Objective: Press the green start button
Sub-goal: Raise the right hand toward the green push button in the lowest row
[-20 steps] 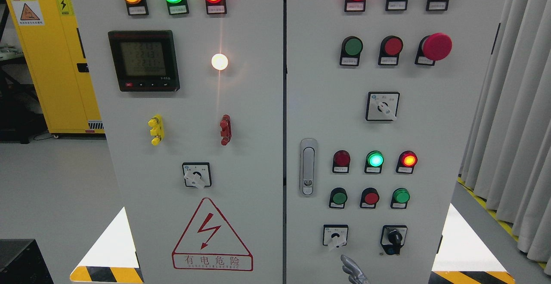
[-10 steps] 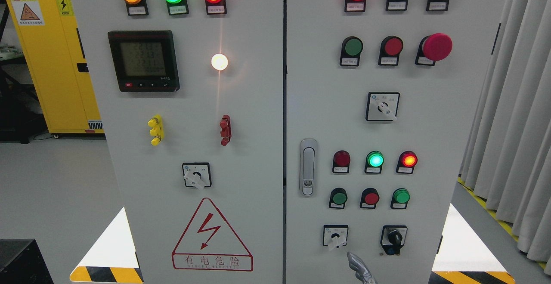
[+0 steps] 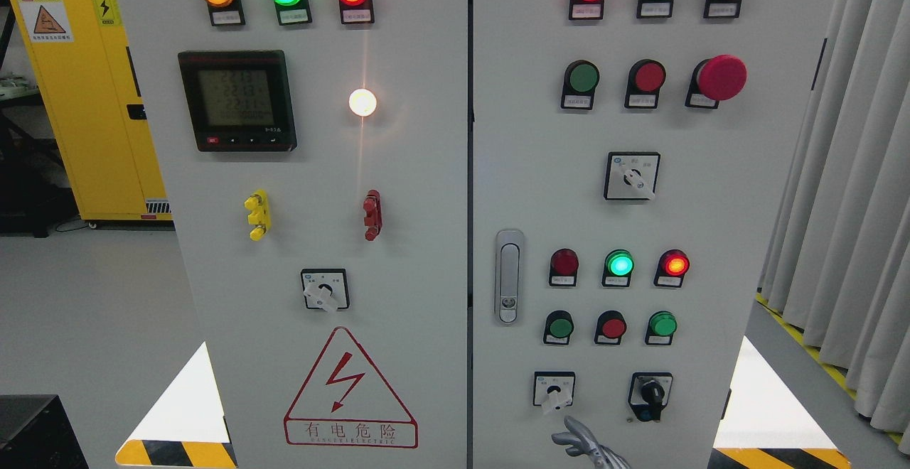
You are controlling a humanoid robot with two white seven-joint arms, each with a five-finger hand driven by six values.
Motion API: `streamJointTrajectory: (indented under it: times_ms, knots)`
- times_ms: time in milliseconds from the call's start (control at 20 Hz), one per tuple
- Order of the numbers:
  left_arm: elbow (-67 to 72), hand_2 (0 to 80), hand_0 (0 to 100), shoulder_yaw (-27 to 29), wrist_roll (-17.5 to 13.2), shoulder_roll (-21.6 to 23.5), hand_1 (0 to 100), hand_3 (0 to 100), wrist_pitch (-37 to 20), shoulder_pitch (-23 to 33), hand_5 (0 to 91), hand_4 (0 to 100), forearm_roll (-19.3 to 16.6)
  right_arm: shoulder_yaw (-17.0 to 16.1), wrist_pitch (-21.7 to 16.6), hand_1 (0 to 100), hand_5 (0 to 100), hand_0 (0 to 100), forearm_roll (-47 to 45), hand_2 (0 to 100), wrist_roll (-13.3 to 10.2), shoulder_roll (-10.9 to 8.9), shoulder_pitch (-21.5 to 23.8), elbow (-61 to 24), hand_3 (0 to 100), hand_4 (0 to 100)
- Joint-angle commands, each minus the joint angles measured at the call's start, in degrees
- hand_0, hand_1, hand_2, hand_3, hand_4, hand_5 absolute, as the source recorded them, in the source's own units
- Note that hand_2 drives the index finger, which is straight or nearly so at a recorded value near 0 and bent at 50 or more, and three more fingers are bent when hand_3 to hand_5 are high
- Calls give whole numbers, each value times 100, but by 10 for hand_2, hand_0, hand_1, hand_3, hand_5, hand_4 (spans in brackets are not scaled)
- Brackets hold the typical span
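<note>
The right hand (image 3: 586, 444) shows at the cabinet's bottom edge, fingers loosely spread, holding nothing. Several green buttons sit on the right door; which is the start button I cannot tell, though the nearest is the green button (image 3: 560, 327) above the hand, beside a red button (image 3: 612, 327). Rise straight, lead with one fingertip, and keep clear of the selector switch (image 3: 554, 389).

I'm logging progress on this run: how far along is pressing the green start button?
Nothing looks done: no green button has a finger on it. In hand: the right robot hand shows at the bottom edge, fingers spread, below the white selector switch. Left: rise to a green button, perhaps the near one in the lower row, and press. Which green button is start cannot be told; the labels are unreadable.
</note>
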Motion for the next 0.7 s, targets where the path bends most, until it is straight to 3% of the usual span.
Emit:
streamJointTrajectory:
  times_ms: [0,100,300,650]
  knots:
    - [0,0,120,2,-7,-2,556,0,5,1,0,0,1,-71,106,844,938,488,1391,0,-92,41,-218,-106,815,948]
    - [0,0,120,2,2,-2,556,0,5,1,0,0,1,-71,343,854,989,497,1506,0,-92,41,-350,-106,863,981]
    - [0,0,120,2,-7,7,556,0,5,1,0,0,1,-115,660,872,1000,527,1629,0,-127,32,-728,-45,897,973]
    - [0,0,120,2,2,7,556,0,5,1,0,0,1,-220,713,887,1000,596,1866,0,-119,14,-1000,25,915,960]
